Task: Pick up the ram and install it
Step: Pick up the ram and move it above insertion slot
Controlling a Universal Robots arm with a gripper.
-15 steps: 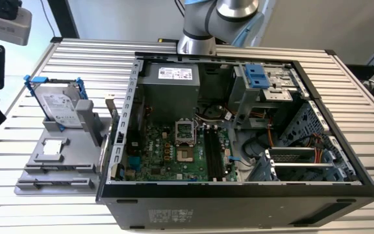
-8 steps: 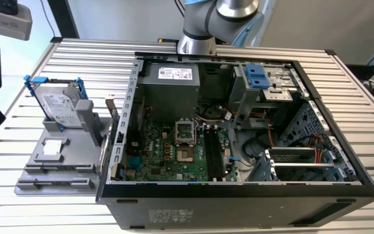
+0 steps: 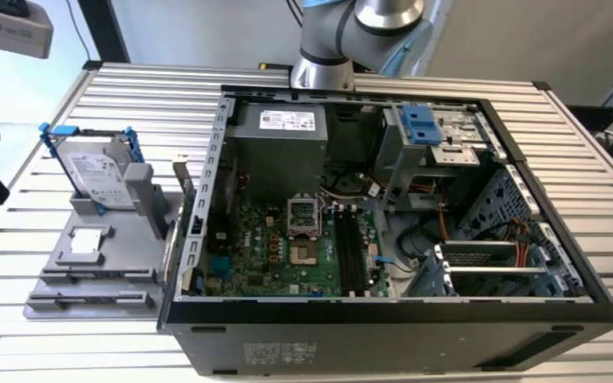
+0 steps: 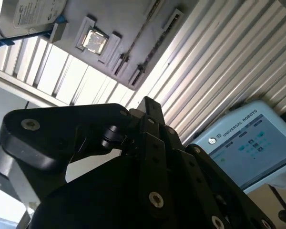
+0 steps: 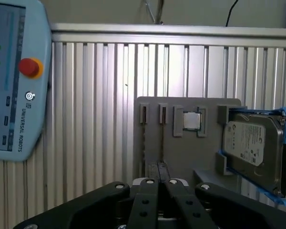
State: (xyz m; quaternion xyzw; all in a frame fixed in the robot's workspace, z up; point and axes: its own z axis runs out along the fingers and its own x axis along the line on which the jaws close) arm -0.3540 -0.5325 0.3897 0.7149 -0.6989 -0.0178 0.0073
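The ram (image 5: 162, 143) shows as a thin dark stick standing edge-on in a long slot of the grey holder (image 5: 181, 157), with a similar strip (image 5: 144, 143) beside it. In the second wrist view the two strips (image 4: 157, 43) run along the same holder. My gripper (image 5: 158, 174) hangs well above the holder and apart from it, fingers pressed together with nothing between them; the second wrist view shows the black fingers (image 4: 150, 107) closed as well. The motherboard's long black slots (image 3: 350, 251) lie inside the open computer case (image 3: 211, 239).
On the holder (image 3: 73, 271) stand a silver hard drive (image 3: 99, 171) in a blue-edged bracket and a small square silver plate (image 3: 88, 238). A teach pendant (image 5: 14, 81) lies on the ribbed metal table (image 3: 562, 136). The arm (image 3: 338, 40) rises behind the case.
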